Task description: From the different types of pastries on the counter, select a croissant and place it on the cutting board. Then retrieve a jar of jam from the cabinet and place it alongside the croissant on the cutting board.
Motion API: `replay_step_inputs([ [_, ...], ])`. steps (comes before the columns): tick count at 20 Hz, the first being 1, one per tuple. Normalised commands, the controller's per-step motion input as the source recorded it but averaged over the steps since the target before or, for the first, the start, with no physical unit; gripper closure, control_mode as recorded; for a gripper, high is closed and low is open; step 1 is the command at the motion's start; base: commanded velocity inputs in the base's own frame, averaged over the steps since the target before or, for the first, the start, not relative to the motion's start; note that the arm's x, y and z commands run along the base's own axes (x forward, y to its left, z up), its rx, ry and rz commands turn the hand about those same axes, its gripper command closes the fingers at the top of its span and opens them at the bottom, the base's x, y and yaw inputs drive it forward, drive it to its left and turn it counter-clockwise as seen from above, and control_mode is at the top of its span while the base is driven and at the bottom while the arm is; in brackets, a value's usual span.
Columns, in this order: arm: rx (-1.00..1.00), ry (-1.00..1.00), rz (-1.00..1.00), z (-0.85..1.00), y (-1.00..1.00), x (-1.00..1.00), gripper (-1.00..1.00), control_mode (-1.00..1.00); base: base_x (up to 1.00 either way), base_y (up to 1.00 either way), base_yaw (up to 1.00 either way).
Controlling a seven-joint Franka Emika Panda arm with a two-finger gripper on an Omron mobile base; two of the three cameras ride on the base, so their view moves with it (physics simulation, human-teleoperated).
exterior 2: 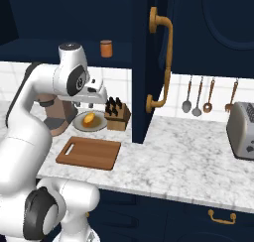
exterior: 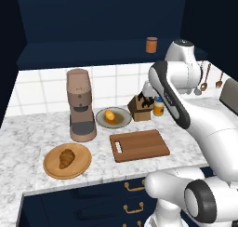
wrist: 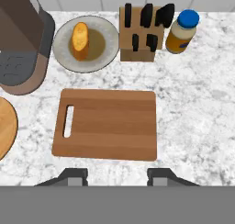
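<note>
Fingers (wrist: 73,175) spread wide above the cutting board (wrist: 108,124), its slot end toward the croissant (exterior: 66,158).

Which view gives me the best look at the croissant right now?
The left base view: the croissant lies in full sight on the round wooden plate, left of the cutting board. The hand view catches just the plate's edge.

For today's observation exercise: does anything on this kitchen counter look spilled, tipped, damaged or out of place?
Nothing stands out. The croissant lies on its wooden plate, the rounder pastry on the grey plate, the cutting board lies flat and bare, and the jar of jam stands upright on the cabinet shelf.
</note>
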Motion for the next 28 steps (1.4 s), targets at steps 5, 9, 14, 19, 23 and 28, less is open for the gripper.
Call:
replay_step_inputs([
  [5, 0.0, -0.08, -0.03, 0.24, 0.0, 0.24, -1.0, -1.0, 0.0, 0.0, 0.0],
  [9, 0.0, -0.09, -0.05, 0.38, 0.0, 0.34, -1.0, -1.0, 0.0, 0.0, 0.0],
  [14, 0.0, -0.15, -0.06, 0.53, 0.0, 0.03, -1.0, -1.0, 0.0, 0.0, 0.0],
  [19, 0.0, -0.2, -0.05, 0.44, 0.0, 0.0, -1.0, -1.0, 0.0, 0.0, 0.0],
  [23, -0.01, -0.22, 0.0, 0.29, 0.0, 0.01, -1.0, -1.0, 0.0, 0.0, 0.0],
  [28, 0.0, -0.12, 0.0, 0.2, 0.0, 0.17, -1.0, -1.0, 0.0, 0.0, 0.0],
])
